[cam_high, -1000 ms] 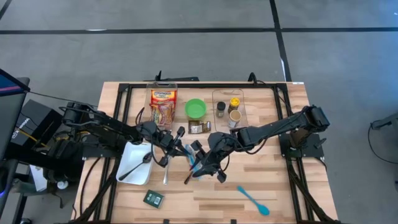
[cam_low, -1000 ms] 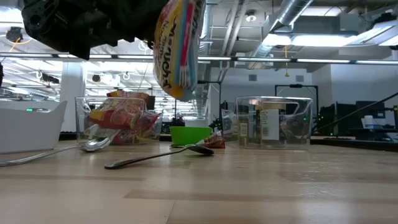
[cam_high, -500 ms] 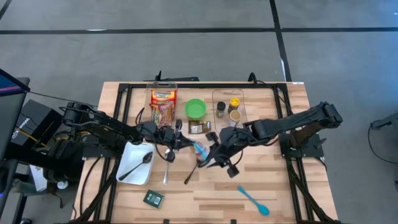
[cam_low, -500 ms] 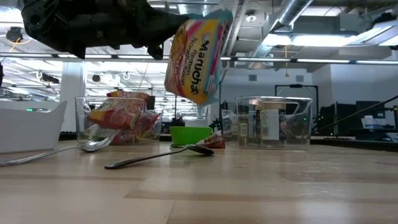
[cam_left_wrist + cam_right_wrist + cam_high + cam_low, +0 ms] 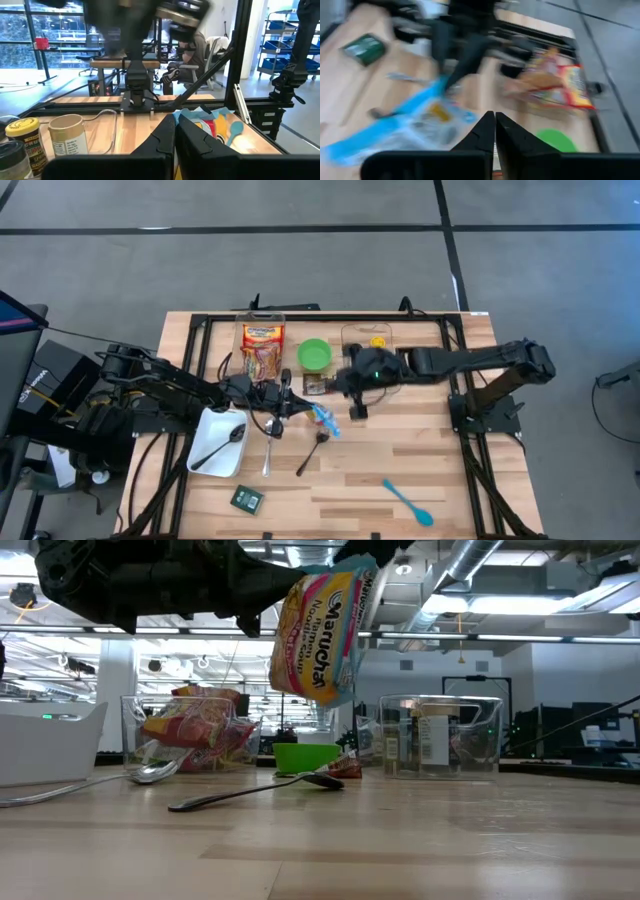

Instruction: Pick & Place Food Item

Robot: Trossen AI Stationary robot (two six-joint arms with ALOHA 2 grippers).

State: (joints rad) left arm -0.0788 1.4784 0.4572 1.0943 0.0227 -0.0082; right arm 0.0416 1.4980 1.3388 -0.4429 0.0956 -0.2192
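Wood-slat table, lab bkgd.

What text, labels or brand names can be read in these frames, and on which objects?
"Maruchan" and "Ramen ... Soup": on the ramen packet hanging in the air, low view; the middle word is unclear.
Spice jar label, left wrist view: print too small to read.
Paper canister label: too small to read.
Snack bags in the clear bin: print blurred, unreadable.
Green packet on the table: unreadable.
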